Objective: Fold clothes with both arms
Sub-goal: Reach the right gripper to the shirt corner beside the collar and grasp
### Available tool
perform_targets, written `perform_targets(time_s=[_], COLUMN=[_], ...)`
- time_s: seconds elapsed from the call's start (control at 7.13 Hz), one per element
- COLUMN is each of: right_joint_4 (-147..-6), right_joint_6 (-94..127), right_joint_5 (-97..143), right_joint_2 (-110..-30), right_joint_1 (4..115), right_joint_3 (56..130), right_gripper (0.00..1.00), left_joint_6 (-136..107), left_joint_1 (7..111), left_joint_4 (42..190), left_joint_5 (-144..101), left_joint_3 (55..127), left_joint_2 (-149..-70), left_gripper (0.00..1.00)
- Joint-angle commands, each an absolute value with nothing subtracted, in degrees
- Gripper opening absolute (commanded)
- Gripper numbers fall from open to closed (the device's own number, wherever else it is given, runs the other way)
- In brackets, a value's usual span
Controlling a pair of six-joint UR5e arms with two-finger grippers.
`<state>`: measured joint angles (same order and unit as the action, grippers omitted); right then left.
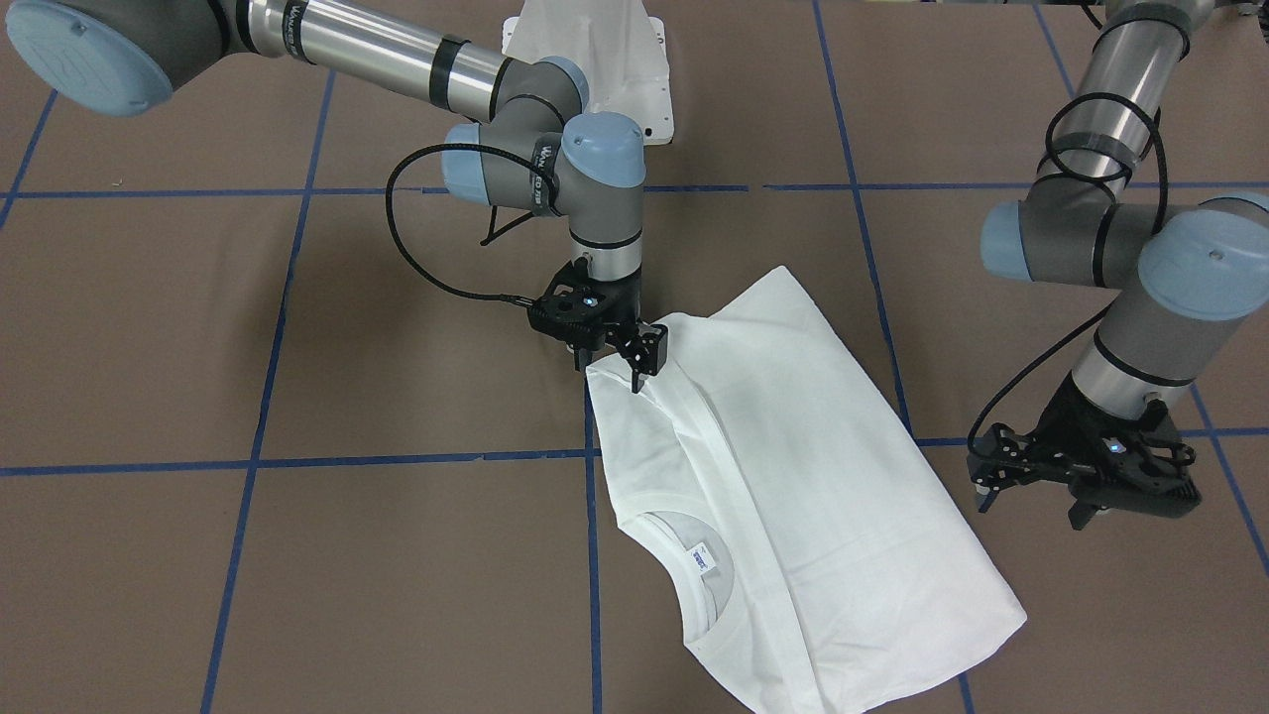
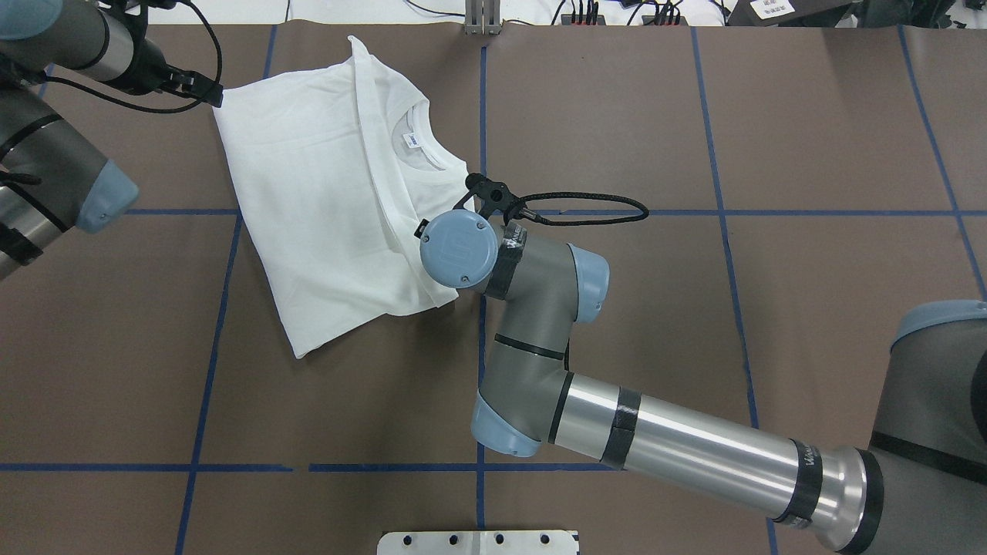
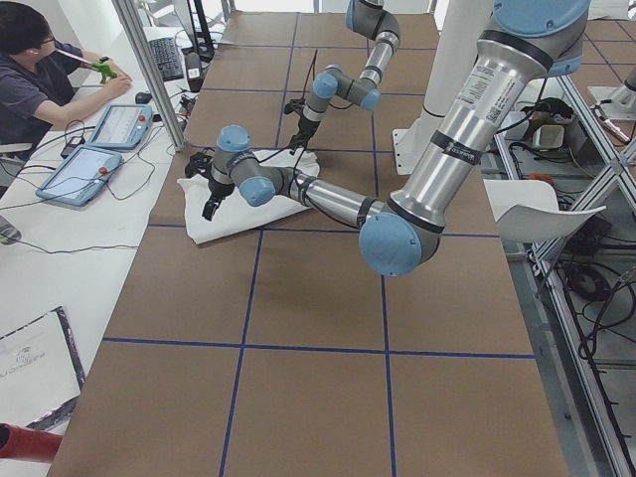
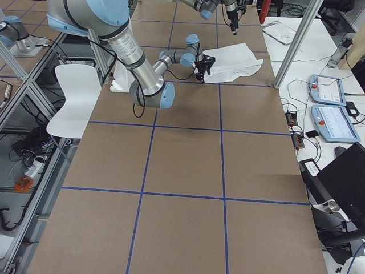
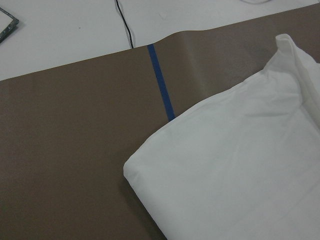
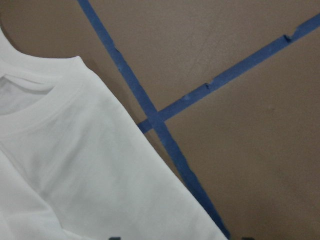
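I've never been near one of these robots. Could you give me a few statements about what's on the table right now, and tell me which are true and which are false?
1. The white shirt lies on the brown table with its collar facing up. True.
2. The lines on the table are red tape. False: the tape is blue.
3. A small label shows inside the collar. True.
4. The left gripper is holding the shirt. False: it hangs beside the shirt, off the cloth, its fingers apart and empty.
5. The right gripper is at an edge of the shirt. True.
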<state>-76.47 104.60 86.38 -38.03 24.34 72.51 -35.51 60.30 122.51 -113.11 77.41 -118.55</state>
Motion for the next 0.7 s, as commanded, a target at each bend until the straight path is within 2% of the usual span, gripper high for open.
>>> perform_targets(time_s=[0.0,0.14,0.28,0.42,0.56], right_joint_4=[-77.0,-77.5,-78.0,-78.1,-78.4], right_joint_6=[104.4,104.4,104.3,104.4,104.4], right_joint_5=[86.4,86.5,86.6,86.7,86.7], right_joint_2=[-38.1,-38.0,-37.9,-37.0,-36.9], right_joint_1=[23.9,23.7,23.7,23.8,23.8], right_joint_3=[72.1,71.8,71.9,71.9,72.4], right_gripper=[0.81,0.79,0.67,0.31,0.0], left_joint_6=[-35.5,-35.5,-35.5,-35.5,-35.6], left_joint_1=[60.3,60.4,60.3,60.3,60.3], left_joint_4=[122.4,122.4,122.4,122.4,122.4], left_joint_5=[-113.1,-113.1,-113.2,-113.2,-113.2], left_joint_3=[77.9,78.0,78.0,78.0,78.0], left_joint_2=[-118.5,-118.5,-118.5,-118.4,-118.4], left_gripper=[1.0,1.0,1.0,1.0,1.0])
